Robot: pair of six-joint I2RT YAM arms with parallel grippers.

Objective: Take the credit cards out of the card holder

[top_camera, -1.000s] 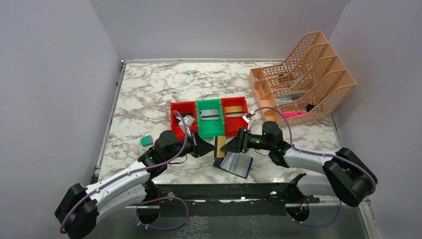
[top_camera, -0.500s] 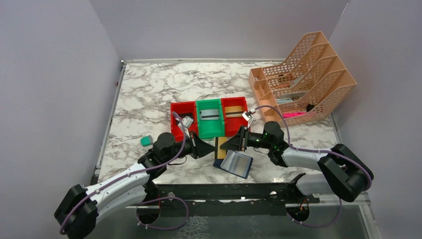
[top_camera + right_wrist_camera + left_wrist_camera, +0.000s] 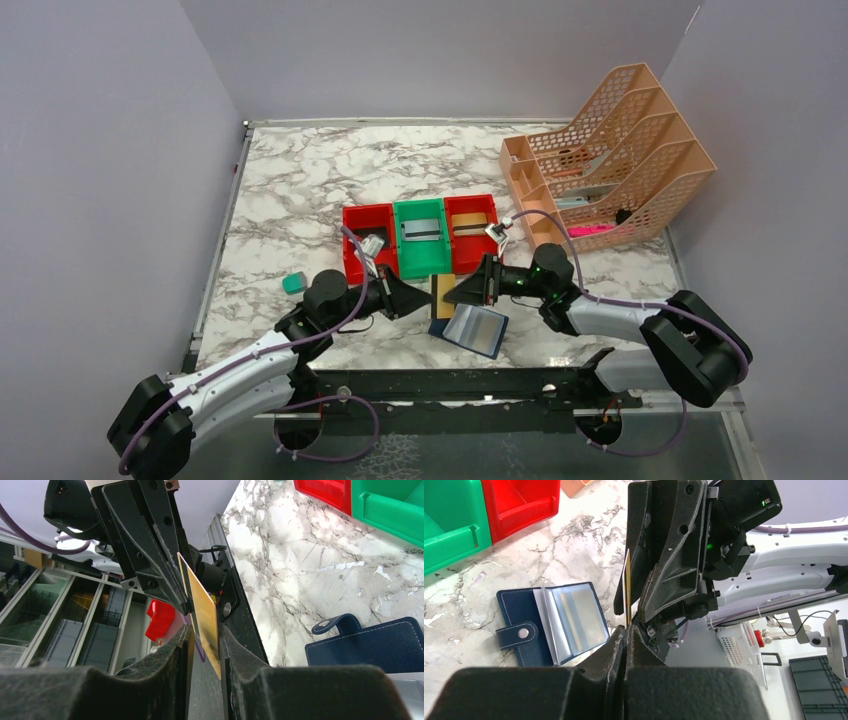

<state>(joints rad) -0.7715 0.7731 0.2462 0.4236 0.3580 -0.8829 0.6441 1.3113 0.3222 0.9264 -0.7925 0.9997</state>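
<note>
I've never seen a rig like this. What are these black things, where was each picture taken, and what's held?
Two robot arms, each ending in a two-finger gripper. One picture looks down from above; the other two come from a camera on each wrist. On the marble table lie an open blue card holder, red and green bins, a teal block and a peach rack. The left gripper pinches a gold card; the right gripper has a finger on each side of it, though I cannot tell whether they press it.

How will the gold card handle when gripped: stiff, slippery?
Probably stiff: the gold card stands straight, no sag, pinched at one edge by the left end effector. Likely light, being so thin edge-on. Its smooth face may slip in a light pinch.
</note>
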